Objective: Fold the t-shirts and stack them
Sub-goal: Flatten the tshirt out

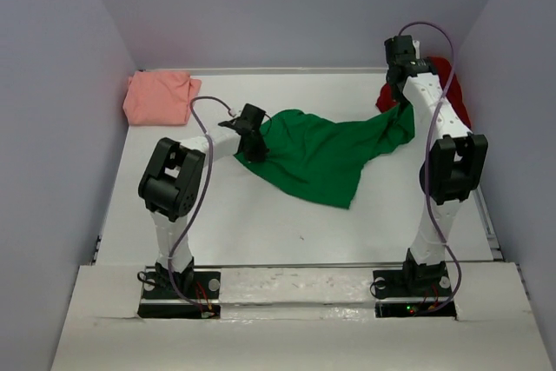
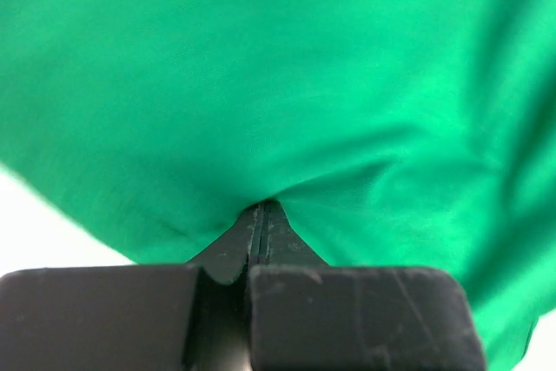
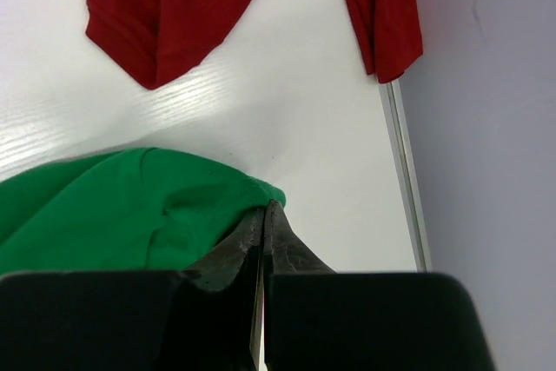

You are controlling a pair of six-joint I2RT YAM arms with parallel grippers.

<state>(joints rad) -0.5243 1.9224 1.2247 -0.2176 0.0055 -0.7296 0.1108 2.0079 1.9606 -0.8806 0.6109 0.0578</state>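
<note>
The bright green t-shirt (image 1: 326,152) lies mostly on the middle of the table, with only its right end lifted by my right gripper. My left gripper (image 1: 254,141) is shut on its left edge; in the left wrist view the green cloth (image 2: 287,84) fills the frame above the closed gripper (image 2: 261,208). My right gripper (image 1: 402,100) is shut on its right edge, where the green cloth (image 3: 122,210) bunches at the closed gripper (image 3: 266,206). The dark red t-shirt (image 1: 453,84) lies crumpled at the far right behind the right arm; it also shows in the right wrist view (image 3: 174,6). The salmon-pink t-shirt (image 1: 158,96) lies folded at the far left corner.
The white table (image 1: 261,223) is boxed in by grey walls on the left, back and right. A metal rail (image 3: 404,171) runs along the table's right edge, close to my right gripper.
</note>
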